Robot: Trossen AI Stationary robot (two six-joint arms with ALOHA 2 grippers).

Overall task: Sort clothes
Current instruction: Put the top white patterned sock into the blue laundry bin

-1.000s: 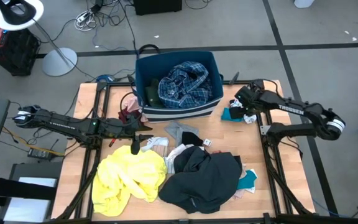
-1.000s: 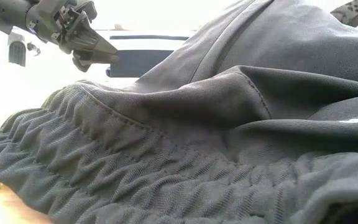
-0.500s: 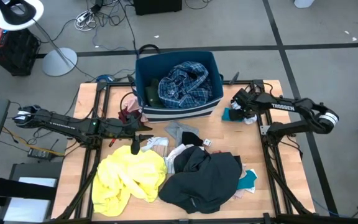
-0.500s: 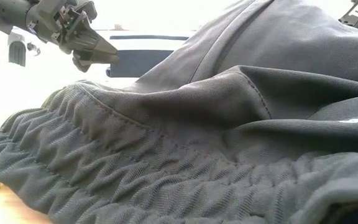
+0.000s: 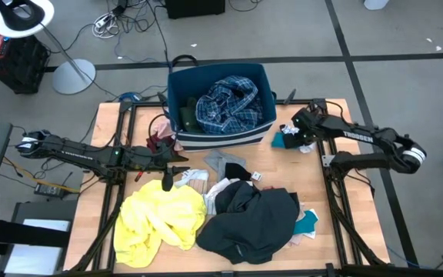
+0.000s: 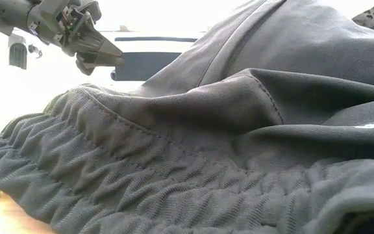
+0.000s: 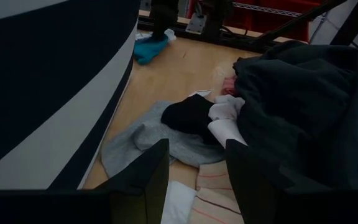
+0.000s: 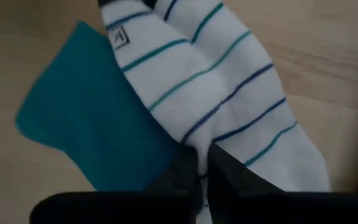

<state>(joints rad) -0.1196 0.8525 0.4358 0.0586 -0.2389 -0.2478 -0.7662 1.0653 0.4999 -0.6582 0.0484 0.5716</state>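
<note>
We see the table [image 5: 91, 173] strewn with the clothes [image 5: 229, 208] we are sorting: the dark grey garment [image 5: 252, 219] lies heaped at the front middle, the yellow one [image 5: 160, 215] just beside it, and a blue plaid shirt [image 5: 225, 104] already sits in the bin [image 5: 177, 85] at the back, so we judge the bin to be one sorting destination. Our left gripper [image 5: 177, 175] hovers near the bin's front wall with its jaws standing partly open and empty, apparently waiting. Our right gripper [image 5: 298, 132] is beside the bin's right side, its jaws pinched closed on a white striped sock [image 8: 216, 87] that lies over a teal cloth [image 8: 86, 124], likely to lift it away. The right arm [image 5: 364, 138] reads "TROSSEN"; the sock's small tag [image 8: 119, 38] is unreadable.
</note>
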